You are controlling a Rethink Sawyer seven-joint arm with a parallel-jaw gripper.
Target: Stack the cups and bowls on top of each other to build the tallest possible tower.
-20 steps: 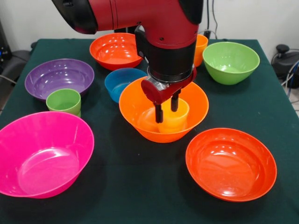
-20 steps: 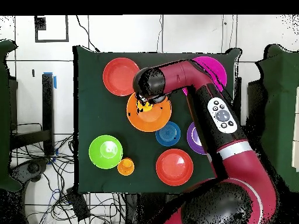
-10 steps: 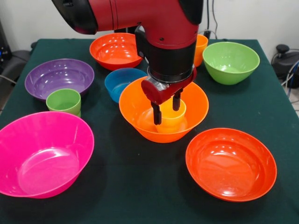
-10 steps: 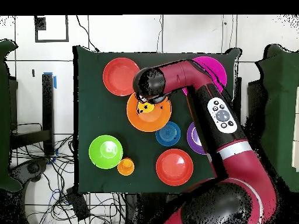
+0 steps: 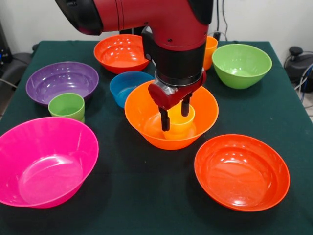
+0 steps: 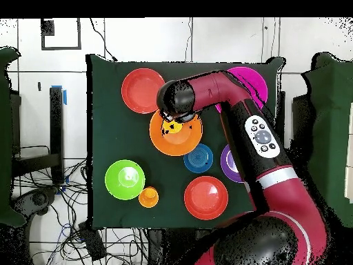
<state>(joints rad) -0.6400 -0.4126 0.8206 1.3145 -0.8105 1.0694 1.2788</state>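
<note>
The large light orange bowl (image 5: pixel 139 117) stands mid-table, seen from above as an orange disc (image 6: pixel 182 142). A yellow cup (image 5: pixel 181 125) sits upright inside it. My gripper (image 5: pixel 175 113) reaches down into the bowl, open, one finger (image 5: pixel 165 120) outside the cup's left wall and the other at its far rim. In the overhead view the arm's head covers the gripper and only a bit of the yellow cup (image 6: pixel 176 127) shows. A green cup (image 5: pixel 67 106) stands at the left, an orange cup (image 5: pixel 211 49) far behind the arm.
Loose bowls ring the middle one: pink (image 5: pixel 44 161) front left, purple (image 5: pixel 61 81) left, small blue (image 5: pixel 124 87) touching behind, red-orange (image 5: pixel 120 53) at the back, lime green (image 5: pixel 242 64) back right, red-orange (image 5: pixel 242 172) front right.
The yellow cup is still in the light orange bowl and the fingers have spread slightly apart. The arm has barely moved since half a second ago.
</note>
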